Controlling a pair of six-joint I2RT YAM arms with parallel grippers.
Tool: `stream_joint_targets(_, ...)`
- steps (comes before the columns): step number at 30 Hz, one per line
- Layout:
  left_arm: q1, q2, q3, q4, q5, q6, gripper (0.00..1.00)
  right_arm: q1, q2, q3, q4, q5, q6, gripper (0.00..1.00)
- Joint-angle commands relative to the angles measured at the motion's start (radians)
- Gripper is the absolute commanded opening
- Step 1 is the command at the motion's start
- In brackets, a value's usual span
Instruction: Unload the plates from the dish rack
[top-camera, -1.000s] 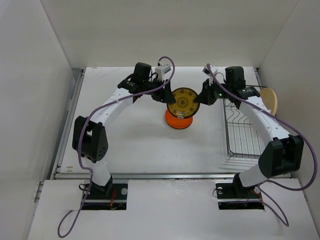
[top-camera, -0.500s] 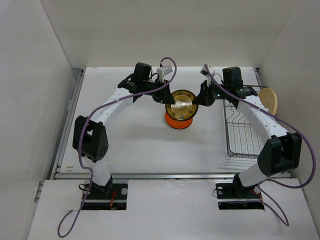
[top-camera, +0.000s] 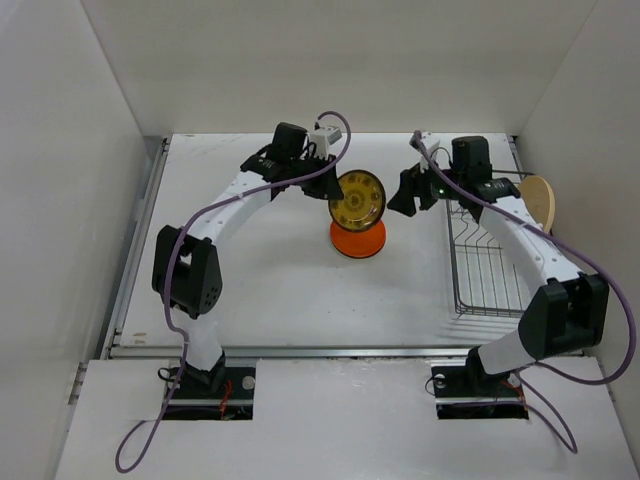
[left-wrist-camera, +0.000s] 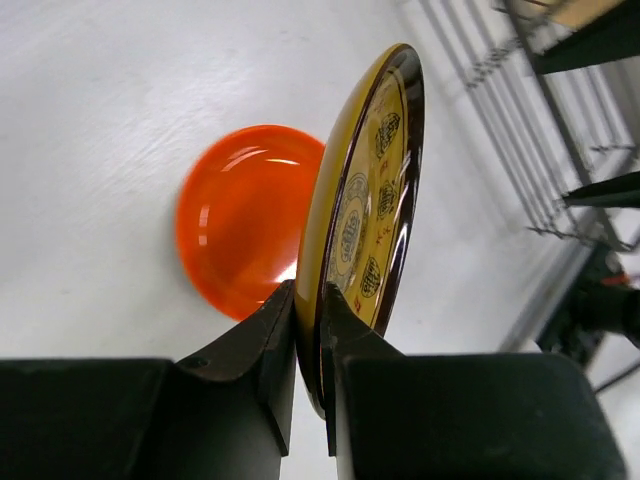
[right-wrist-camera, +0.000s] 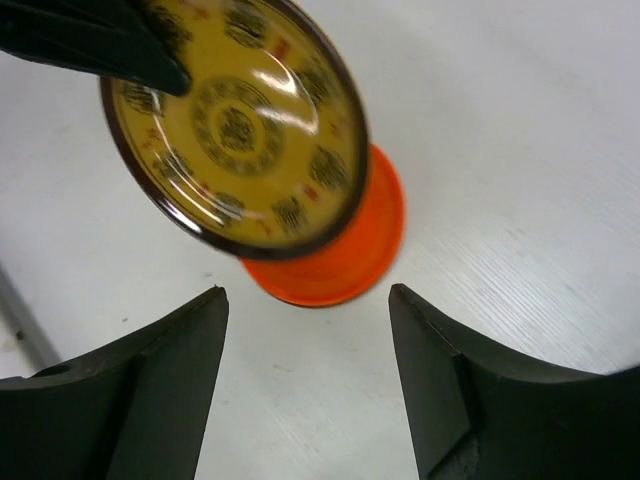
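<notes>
One gold plate (top-camera: 358, 199) hangs tilted above the orange plate (top-camera: 357, 243) on the table (top-camera: 260, 270), its rim clamped in the left pincer (left-wrist-camera: 308, 330). The right pincer (right-wrist-camera: 305, 300) stands open nearby. The next move, I judge, is to lay it flat on the orange one. A tan plate (top-camera: 540, 200) waits at the rack (top-camera: 485, 270).

walls (top-camera: 330, 60): plain white | table (top-camera: 270, 295): white, matte | light: even, perhaps overhead

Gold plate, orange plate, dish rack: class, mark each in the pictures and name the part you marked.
Gold plate (top-camera: 358, 199): top view, centre of its patterned face.
Orange plate (left-wrist-camera: 240, 215): left wrist view, its glossy middle.
Dish rack (top-camera: 485, 270): top view, bare floor wires.
</notes>
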Motion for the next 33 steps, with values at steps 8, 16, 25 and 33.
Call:
stream_joint_targets(8, 0.007, 0.086, 0.085, -0.059, -0.221, -0.034, 0.0, -0.121, -0.14, -0.044, 0.145, 0.213, 0.075, 0.71)
stream_joint_targets(16, 0.007, 0.161, 0.103, -0.088, -0.187, -0.025, 0.0, -0.141, -0.15, -0.044, 0.136, 0.204, 0.075, 0.71)
stream_joint_targets(25, 0.007, 0.2, 0.121, -0.117, -0.146, -0.006, 0.0, -0.15, -0.15, -0.044, 0.136, 0.195, 0.075, 0.71)
stream_joint_targets(33, 0.007, 0.209, 0.131, -0.135, -0.137, -0.006, 0.01, -0.15, -0.15, -0.044, 0.136, 0.195, 0.075, 0.71)
